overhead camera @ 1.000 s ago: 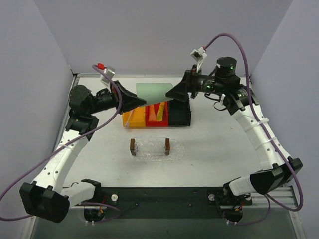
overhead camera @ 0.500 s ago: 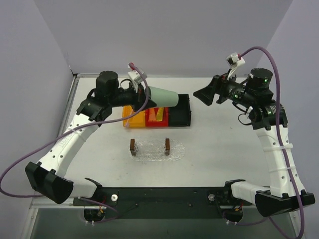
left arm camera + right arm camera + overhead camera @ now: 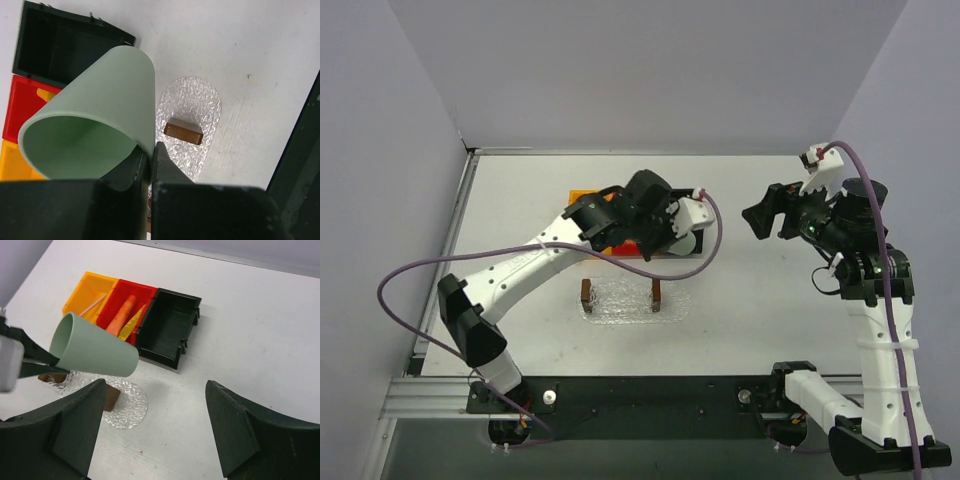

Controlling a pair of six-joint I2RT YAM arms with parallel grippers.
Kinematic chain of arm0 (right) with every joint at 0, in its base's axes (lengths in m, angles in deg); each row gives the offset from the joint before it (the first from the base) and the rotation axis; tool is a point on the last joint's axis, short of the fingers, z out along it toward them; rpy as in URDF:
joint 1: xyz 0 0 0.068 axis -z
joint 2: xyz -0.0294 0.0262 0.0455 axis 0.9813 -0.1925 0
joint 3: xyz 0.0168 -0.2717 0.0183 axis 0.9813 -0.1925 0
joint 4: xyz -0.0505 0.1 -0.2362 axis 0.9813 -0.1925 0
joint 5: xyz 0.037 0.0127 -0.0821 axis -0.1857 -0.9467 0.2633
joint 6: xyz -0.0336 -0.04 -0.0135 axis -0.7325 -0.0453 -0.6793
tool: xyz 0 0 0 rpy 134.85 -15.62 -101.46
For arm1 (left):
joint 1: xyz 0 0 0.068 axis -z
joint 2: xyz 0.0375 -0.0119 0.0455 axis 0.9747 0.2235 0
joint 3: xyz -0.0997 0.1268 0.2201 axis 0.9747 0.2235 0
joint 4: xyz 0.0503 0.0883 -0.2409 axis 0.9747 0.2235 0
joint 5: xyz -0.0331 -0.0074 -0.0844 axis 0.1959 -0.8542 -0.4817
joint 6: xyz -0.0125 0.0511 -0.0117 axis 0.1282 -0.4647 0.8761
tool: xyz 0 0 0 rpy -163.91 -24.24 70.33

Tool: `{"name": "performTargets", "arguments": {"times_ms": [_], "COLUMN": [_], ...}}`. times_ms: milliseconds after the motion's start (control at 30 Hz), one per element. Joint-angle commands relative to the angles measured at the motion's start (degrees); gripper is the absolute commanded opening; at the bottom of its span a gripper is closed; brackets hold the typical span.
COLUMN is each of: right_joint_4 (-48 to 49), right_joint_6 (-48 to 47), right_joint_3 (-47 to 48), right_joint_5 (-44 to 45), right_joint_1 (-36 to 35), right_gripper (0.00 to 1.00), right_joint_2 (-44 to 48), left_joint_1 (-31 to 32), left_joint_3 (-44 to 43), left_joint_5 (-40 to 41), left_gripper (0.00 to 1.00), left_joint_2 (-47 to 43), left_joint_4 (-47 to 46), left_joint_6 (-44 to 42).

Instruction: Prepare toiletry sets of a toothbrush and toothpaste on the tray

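My left gripper (image 3: 150, 156) is shut on the rim of a pale green cup (image 3: 95, 120), which lies on its side in the air above the clear bumpy tray (image 3: 200, 102). In the top view this gripper (image 3: 672, 235) hangs over the bins' right end. My right gripper (image 3: 155, 430) is open and empty, off to the right (image 3: 760, 215) and well apart from the cup (image 3: 92, 347). The toothbrush (image 3: 93, 305) lies in the orange bin (image 3: 82, 287). An orange toothpaste tube (image 3: 122, 315) and a yellow one (image 3: 131, 324) lie in the red bin (image 3: 145, 292).
An empty black bin (image 3: 167, 330) stands to the right of the red one. Two brown blocks (image 3: 586, 292) (image 3: 656, 292) stand on the tray (image 3: 620, 308). Walls close in the table on three sides.
The right gripper let go of the cup and drew back to the right. The left arm swung forward and right with the cup, from over the bins to above the tray.
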Motion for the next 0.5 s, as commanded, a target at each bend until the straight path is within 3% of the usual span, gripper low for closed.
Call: {"name": "performTargets", "arguments": {"times_ms": [0,200,467], "right_joint_4": [-1.21,-3.85,-4.99], "right_joint_6": [-1.78,-4.06,-5.73], "right_joint_3": [-1.96,-4.59,-7.06], "right_joint_5": [5.07,8.06,4.55], "right_joint_1": [2.75,8.37,16.11], "right_gripper": [0.74,0.74,0.74], "right_joint_2": [3.38,6.46,7.78], "left_joint_1": [4.64,8.87,10.63], "left_joint_3": [-5.61,-11.06,-15.89], "left_joint_5": [12.57,14.80,12.87], "left_gripper": [0.00,0.00,0.00], "left_joint_2": [5.20,12.32,18.29], "left_joint_4": [7.14,11.18,17.24], "left_joint_6": [-6.32,-9.48,-11.33]}}
